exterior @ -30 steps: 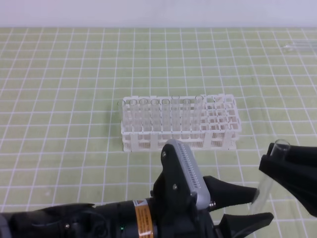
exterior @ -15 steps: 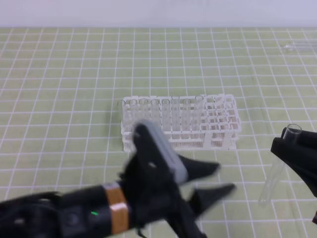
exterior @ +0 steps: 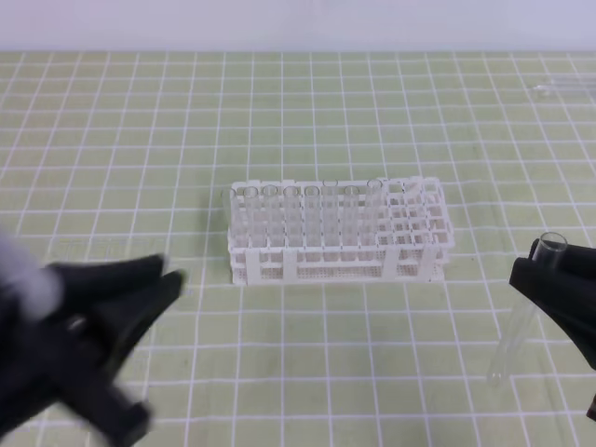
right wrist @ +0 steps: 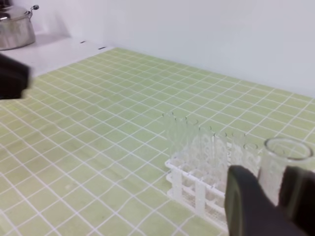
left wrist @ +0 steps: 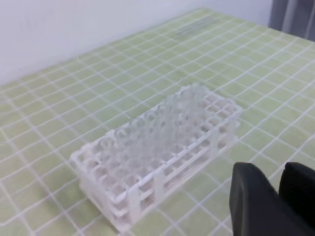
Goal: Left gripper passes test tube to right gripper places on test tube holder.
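Observation:
The white test tube holder (exterior: 410, 256) stands mid-table with several clear tubes in its left columns; it also shows in the left wrist view (left wrist: 147, 189) and the right wrist view (right wrist: 194, 189). At the right edge, my right gripper (exterior: 533, 279) is shut on a test tube (exterior: 507, 349) that hangs tilted, mouth up, right of the holder. In the right wrist view the test tube (right wrist: 280, 164) sits between the black fingers (right wrist: 248, 201). My left gripper (exterior: 170, 273) is blurred at the lower left, jaws apart and nothing in them. In the left wrist view the left gripper (left wrist: 280, 174) shows at the lower right.
More clear tubes (exterior: 559, 87) lie on the green grid mat at the far right. A metal kettle (right wrist: 15, 29) sits on a white surface beyond the mat's far left corner.
My left gripper has swung from the front centre to the lower left and its jaws are open. The right gripper with the tube shifted slightly right, then held still.

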`<state>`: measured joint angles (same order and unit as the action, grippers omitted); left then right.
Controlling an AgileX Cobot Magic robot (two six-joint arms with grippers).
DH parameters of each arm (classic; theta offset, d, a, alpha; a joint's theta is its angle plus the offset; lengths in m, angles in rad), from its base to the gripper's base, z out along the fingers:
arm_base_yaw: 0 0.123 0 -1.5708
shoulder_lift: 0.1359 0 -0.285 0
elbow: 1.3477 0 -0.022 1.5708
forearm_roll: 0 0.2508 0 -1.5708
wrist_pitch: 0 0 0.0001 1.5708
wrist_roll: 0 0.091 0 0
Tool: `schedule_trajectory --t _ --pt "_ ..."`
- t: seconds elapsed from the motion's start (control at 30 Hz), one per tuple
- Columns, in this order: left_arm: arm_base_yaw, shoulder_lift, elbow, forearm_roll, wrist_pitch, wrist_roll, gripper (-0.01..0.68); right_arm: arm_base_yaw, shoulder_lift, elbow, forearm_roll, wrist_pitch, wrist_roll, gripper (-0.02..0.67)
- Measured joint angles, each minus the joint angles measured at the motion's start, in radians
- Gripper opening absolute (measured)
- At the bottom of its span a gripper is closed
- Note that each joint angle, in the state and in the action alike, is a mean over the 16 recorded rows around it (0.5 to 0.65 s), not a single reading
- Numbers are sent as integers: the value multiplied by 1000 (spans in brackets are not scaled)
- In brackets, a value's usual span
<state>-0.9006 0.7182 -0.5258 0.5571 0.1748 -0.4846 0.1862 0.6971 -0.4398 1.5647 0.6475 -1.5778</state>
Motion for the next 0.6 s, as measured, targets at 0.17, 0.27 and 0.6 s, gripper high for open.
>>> schedule_trajectory --t 0.17,0.27,0.6 --pt "0 -181 66 -31 111 1 51 0 0 0 0 -1 -1 108" --pt "0 -270 102 -51 148 1 30 0 0 0 0 -1 -1 108" --pt "0 -433 153 -109 311 1 -2 0 1 0 1 -1 -2 107"
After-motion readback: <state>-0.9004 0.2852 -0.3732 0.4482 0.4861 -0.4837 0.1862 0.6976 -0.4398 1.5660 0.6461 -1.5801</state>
